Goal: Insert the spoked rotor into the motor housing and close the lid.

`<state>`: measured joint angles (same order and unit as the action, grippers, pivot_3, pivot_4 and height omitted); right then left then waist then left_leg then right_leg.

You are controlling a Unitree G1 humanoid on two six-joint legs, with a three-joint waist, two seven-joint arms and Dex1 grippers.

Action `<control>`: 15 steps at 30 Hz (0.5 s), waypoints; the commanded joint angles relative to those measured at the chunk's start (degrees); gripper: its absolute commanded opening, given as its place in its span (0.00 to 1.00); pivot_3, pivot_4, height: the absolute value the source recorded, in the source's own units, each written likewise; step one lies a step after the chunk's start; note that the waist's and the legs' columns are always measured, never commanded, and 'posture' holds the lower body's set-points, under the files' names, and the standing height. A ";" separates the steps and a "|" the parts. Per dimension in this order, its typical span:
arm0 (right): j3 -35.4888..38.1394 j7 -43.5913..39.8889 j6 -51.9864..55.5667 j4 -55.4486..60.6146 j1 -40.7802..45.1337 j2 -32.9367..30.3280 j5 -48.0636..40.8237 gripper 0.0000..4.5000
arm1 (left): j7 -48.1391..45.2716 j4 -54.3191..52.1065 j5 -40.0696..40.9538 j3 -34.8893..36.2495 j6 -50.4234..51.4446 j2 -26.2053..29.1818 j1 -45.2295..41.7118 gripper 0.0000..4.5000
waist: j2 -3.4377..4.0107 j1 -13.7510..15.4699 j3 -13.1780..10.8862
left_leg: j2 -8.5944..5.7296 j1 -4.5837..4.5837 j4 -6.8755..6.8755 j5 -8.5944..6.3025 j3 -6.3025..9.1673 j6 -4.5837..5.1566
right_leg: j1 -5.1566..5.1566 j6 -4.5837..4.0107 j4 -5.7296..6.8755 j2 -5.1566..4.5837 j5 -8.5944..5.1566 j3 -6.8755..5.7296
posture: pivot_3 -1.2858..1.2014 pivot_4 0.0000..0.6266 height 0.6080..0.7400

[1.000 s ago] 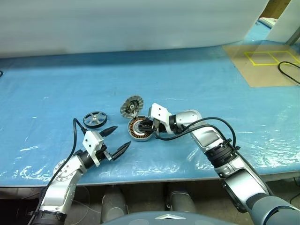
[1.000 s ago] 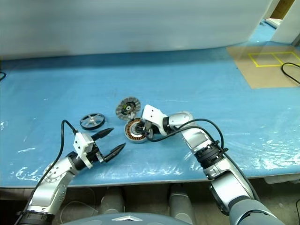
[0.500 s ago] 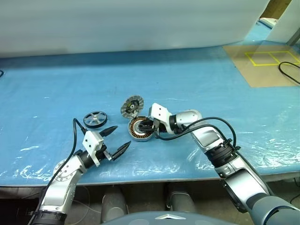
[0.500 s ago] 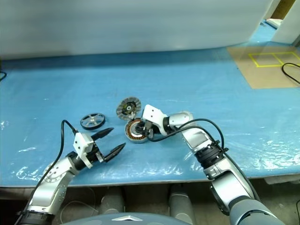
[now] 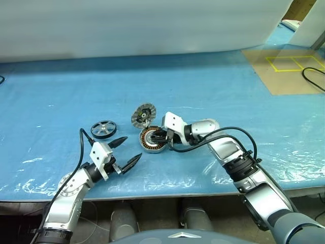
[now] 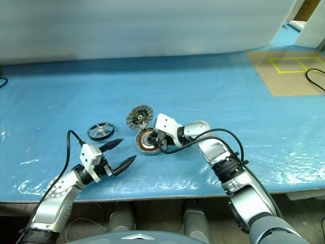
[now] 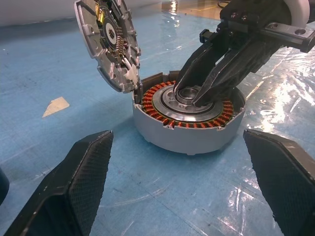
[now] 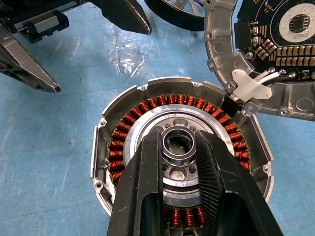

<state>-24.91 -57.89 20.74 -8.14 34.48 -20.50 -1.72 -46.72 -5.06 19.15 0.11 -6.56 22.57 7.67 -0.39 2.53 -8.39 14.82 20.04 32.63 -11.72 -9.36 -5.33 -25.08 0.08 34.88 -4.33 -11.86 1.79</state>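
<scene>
A long table runs across the room, draped in a shiny blue plastic sheet that wrinkles and throws back white glare along the near edge. Behind it stands a pale, plain white wall panel, meeting the tabletop in a soft shadow line. Over at the far right corner lies a brown board marked with yellow tape squares, and a black cable curls beside it. Beyond that, a white upright panel and a patch of wood peek in. Under the table edge, it's dark.
</scene>
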 commanded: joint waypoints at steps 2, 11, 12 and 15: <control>-0.04 1.01 0.81 0.12 -0.87 -0.04 0.82 0.13 | -0.24 -0.72 0.16 0.28 -1.20 0.08 -0.11 1.00 | 0.00 -0.03 0.00 | 0.00 0.00 0.01 0.00 0.00 0.00 | 0.00 0.00 0.01 0.00 0.00 0.00 | 0.52 0.24 1.00; -0.07 1.88 0.27 -0.81 -0.66 0.14 1.30 0.13 | -0.15 -1.05 0.19 0.19 -0.84 0.08 -0.27 1.00 | 0.00 -0.05 0.00 | 0.00 -0.03 0.02 0.00 0.00 0.01 | 0.00 0.00 0.07 0.00 0.00 0.01 | 0.52 0.24 1.00; -0.03 2.04 0.24 -0.87 -0.65 0.18 1.36 0.13 | -0.13 -1.13 0.22 0.18 -0.75 0.09 -0.29 1.00 | 0.00 -0.05 0.00 | 0.00 -0.03 0.02 0.00 0.00 0.00 | 0.00 0.00 0.07 0.00 0.00 0.01 | 0.52 0.24 1.00; 0.07 2.61 0.04 -1.34 -0.57 0.33 1.64 0.13 | -0.06 -1.37 0.22 0.12 -0.44 0.15 -0.39 1.00 | 0.00 -0.05 0.00 | 0.00 -0.03 0.03 0.00 0.00 0.00 | 0.00 0.00 0.09 0.00 0.00 0.01 | 0.52 0.24 1.00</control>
<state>-24.94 -56.89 20.46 -8.42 34.34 -20.04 -1.66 -46.71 -5.01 19.06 0.08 -6.50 22.54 7.44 -0.39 2.47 -8.39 14.83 20.00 32.67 -11.72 -9.36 -5.33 -25.08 0.07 34.98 -4.32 -11.86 1.80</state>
